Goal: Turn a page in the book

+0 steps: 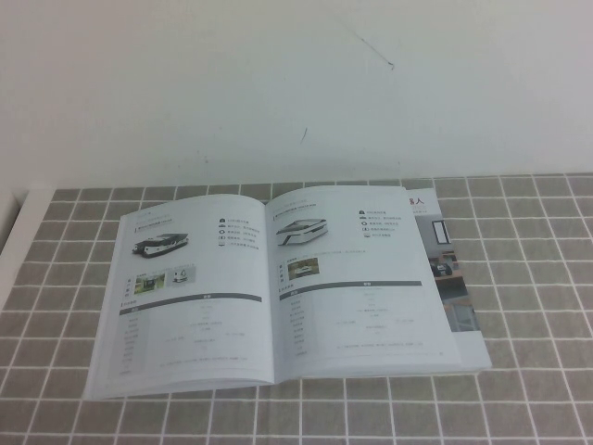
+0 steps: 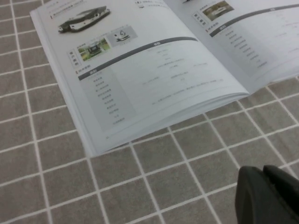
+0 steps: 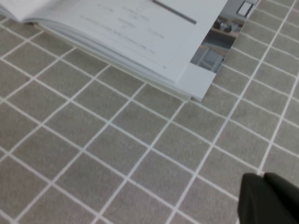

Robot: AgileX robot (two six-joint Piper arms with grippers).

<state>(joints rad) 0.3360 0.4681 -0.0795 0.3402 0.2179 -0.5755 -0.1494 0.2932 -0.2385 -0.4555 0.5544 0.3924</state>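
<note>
High view: book [image 1: 278, 287] open flat; both grippers off-frame, near side, grip state can't tell. Pinch the page's [image 1: 357, 269] right edge only, single leaf.

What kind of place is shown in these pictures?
Probably a staged test bench: grey-tiled tabletop, plain white wall, one open book. Left gripper and right gripper hover near it.

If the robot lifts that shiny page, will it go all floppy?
Probably floppy: the page looks thin and already bows up near the book's spine. Its glossy face may slip. The left tool and right tool hang over the tiled table, apart from it.
</note>
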